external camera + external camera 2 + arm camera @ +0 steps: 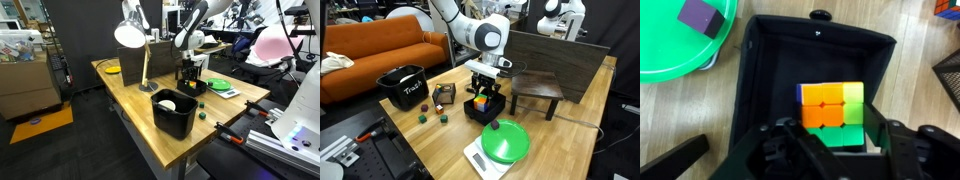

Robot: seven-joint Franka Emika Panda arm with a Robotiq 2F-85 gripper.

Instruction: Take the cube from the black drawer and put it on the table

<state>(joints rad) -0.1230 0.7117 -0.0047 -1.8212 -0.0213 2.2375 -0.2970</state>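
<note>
The black drawer point(770, 60) lies open on the table point(570, 140) and holds a multicoloured cube point(830, 110) with orange, yellow and green squares on top. My gripper point(835, 135) is lowered into the drawer with one finger on each side of the cube, closed on its sides. In both exterior views the gripper point(483, 88) point(188, 68) stands straight down over the drawer point(470, 108) point(190, 80), and part of the cube point(480, 100) shows between the fingers.
A green disc on a white scale point(505, 140) sits beside the drawer, with a purple block point(700, 15) on it. A deep black tub point(175, 112), a desk lamp point(130, 35), a small wire frame point(444, 96), small loose blocks point(423, 116) and a dark stool point(535, 92) stand nearby.
</note>
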